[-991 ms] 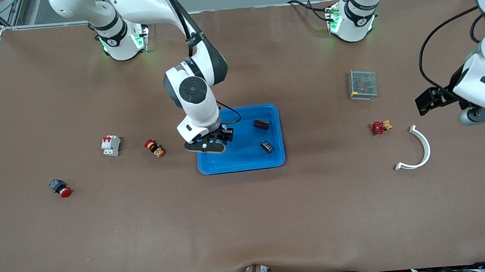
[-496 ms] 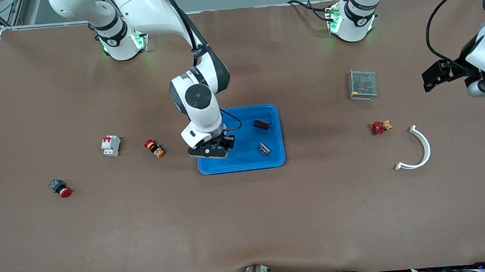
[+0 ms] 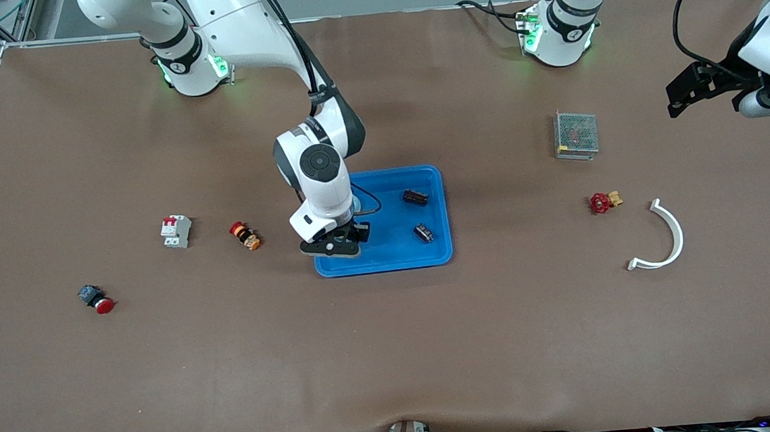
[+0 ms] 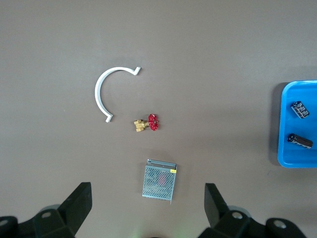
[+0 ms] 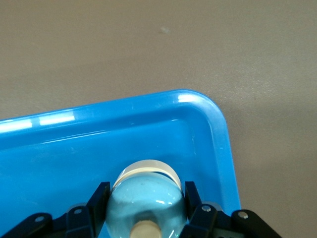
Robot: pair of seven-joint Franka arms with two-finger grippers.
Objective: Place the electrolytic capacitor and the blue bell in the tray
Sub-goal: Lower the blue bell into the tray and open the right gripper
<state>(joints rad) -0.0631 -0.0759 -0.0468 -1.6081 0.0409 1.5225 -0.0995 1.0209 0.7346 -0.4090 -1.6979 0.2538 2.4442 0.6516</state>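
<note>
The bright blue tray [image 3: 394,252] lies mid-table. My right gripper [image 3: 341,241] is low inside it, at the corner nearer the front camera toward the right arm's end. In the right wrist view the right gripper [image 5: 146,210] is shut on the light blue bell [image 5: 148,191], with the tray's rim [image 5: 225,144] close by. Two small dark parts [image 3: 415,197] [image 3: 423,232] lie in the tray toward the left arm's end; I cannot tell which is the capacitor. My left gripper [image 3: 696,88] is open and empty, high over the table's left-arm end; it also shows in the left wrist view [image 4: 147,188].
A grey mesh box [image 3: 576,135], a red valve handle [image 3: 602,202] and a white curved strip [image 3: 664,237] lie toward the left arm's end. A white breaker [image 3: 176,230], an orange-red button [image 3: 245,235] and a red-capped button [image 3: 96,298] lie toward the right arm's end.
My right gripper has sunk lower into the tray with the bell, toward the front camera. My left gripper has risen and drawn back toward its base. One dark part in the tray shifted slightly.
</note>
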